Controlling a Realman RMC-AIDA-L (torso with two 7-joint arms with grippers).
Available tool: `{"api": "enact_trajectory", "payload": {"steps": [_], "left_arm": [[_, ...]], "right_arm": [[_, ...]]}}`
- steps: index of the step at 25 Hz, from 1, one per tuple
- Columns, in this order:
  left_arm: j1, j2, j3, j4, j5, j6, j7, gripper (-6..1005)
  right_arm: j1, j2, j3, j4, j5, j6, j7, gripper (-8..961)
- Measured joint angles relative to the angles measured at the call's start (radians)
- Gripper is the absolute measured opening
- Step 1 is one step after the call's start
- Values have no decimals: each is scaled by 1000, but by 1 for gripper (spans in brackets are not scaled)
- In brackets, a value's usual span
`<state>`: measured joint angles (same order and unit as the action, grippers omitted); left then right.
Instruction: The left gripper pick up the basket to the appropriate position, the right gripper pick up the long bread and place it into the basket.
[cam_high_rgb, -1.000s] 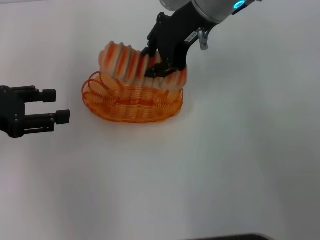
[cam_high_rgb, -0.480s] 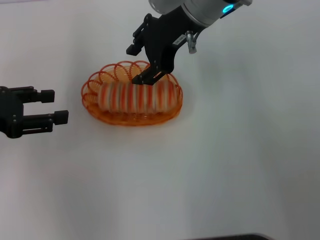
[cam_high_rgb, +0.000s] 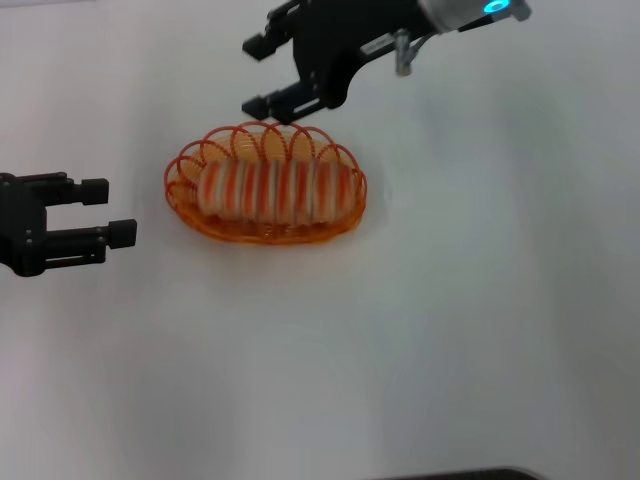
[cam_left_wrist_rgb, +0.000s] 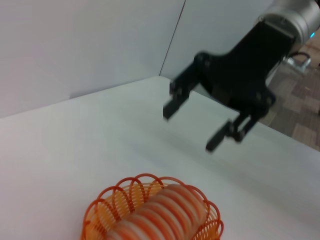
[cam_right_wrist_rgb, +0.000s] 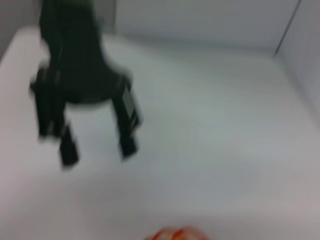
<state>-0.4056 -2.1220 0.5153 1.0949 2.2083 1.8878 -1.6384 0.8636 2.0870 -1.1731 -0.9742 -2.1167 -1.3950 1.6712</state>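
The orange wire basket (cam_high_rgb: 262, 233) stands on the white table, left of centre in the head view. The long bread (cam_high_rgb: 275, 190) lies lengthwise inside it, tan with orange-red stripes. My right gripper (cam_high_rgb: 257, 75) is open and empty, lifted above and behind the basket, clear of the bread. My left gripper (cam_high_rgb: 112, 210) is open and empty, to the left of the basket and apart from it. The left wrist view shows the basket (cam_left_wrist_rgb: 134, 184) with the bread (cam_left_wrist_rgb: 162, 215) in it and the right gripper (cam_left_wrist_rgb: 190, 129) beyond. The right wrist view shows the left gripper (cam_right_wrist_rgb: 98, 150) farther off.
The white table (cam_high_rgb: 450, 330) stretches bare to the right and front of the basket. White walls (cam_left_wrist_rgb: 90, 45) stand behind the table. A sliver of the basket's rim (cam_right_wrist_rgb: 175, 234) shows in the right wrist view.
The right gripper lowered the bread into the basket, let go of it, opened and rose up and back. The bread now rests in the basket. The left gripper has not moved.
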Motion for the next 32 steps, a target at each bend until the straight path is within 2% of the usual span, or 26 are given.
{"api": "enact_trajectory", "payload": {"steps": [3, 5, 6, 9, 16, 17, 23, 27, 32], "left_arm": [[2, -1, -1, -2, -2, 0, 1, 703], [2, -1, -1, -3, -3, 1, 1, 703], [2, -1, -1, -3, -3, 1, 1, 703], [2, -1, 1, -5, -5, 1, 1, 703], [5, -1, 3, -4, -14, 11, 3, 704], [7, -1, 5, -3, -15, 14, 3, 704], [15, -1, 3, -1, -15, 28, 7, 704], [16, -1, 7, 0, -9, 30, 9, 703], [20, -1, 8, -4, -8, 26, 19, 703]], "right_arm": [[-52, -5, 96, 0, 100, -57, -47, 688], [-108, -12, 200, -1, 181, -159, -73, 691], [-108, -12, 200, -1, 181, -159, -73, 692], [-174, -17, 296, -1, 225, -270, -96, 697], [-387, -7, 470, 2, 282, -431, -273, 708], [-438, -7, 485, 4, 284, -442, -308, 709], [-520, -11, 489, 6, 219, -436, -321, 719], [-533, -9, 501, 7, 74, -418, -320, 725], [-534, -3, 500, 16, 0, -351, -322, 746]]}}
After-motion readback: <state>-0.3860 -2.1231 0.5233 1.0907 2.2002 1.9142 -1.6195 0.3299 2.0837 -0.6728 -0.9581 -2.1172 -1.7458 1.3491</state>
